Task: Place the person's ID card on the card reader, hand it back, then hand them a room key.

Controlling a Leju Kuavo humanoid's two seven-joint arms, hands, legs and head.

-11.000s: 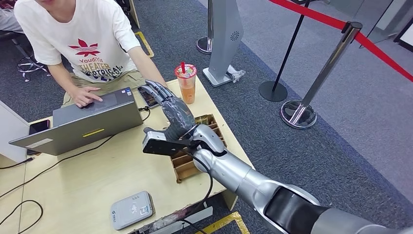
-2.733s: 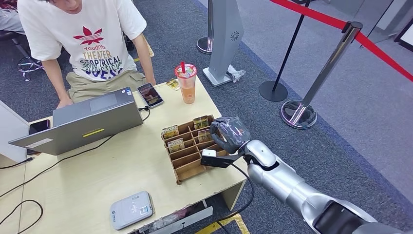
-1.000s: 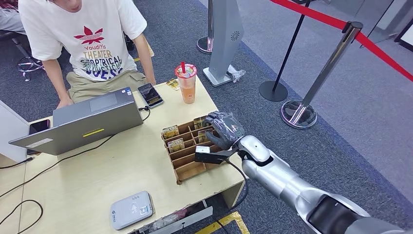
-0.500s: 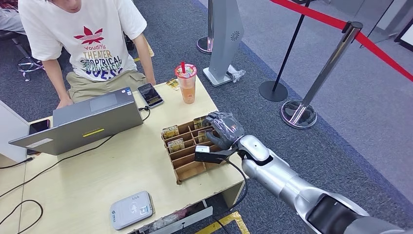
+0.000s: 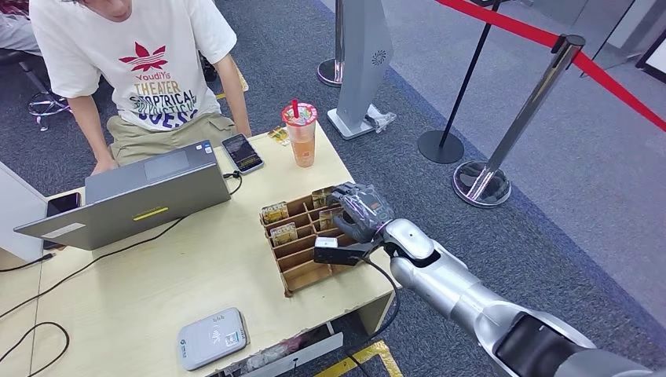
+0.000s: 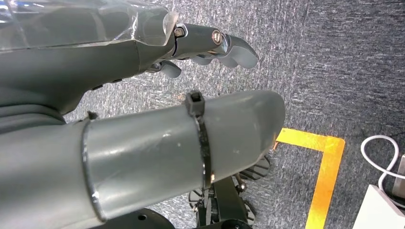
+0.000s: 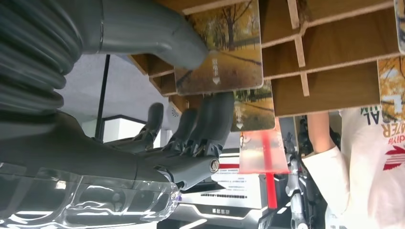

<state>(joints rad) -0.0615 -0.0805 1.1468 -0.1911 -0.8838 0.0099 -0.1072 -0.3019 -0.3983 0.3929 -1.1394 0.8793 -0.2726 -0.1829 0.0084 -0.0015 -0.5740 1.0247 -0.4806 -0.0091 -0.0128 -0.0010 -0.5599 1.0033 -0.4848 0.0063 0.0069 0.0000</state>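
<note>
Tight quarters at the card rack, open table to its left.
The right hand [image 5: 360, 210] is in among the wooden rack's [image 5: 302, 267] dividers, thumb and fingers on either side of a room key card [image 7: 219, 52]; more cards crowd the neighbouring slots. A drink cup [image 5: 300, 133] and phone [image 5: 242, 152] stand between rack and person [image 5: 133, 71]; the laptop [image 5: 126, 196] walls off the far left. Bare tabletop [image 5: 196, 275] lies between rack and card reader [image 5: 212, 338].

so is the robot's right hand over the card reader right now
No, the right hand is at the wooden card rack; the card reader lies apart.
</note>
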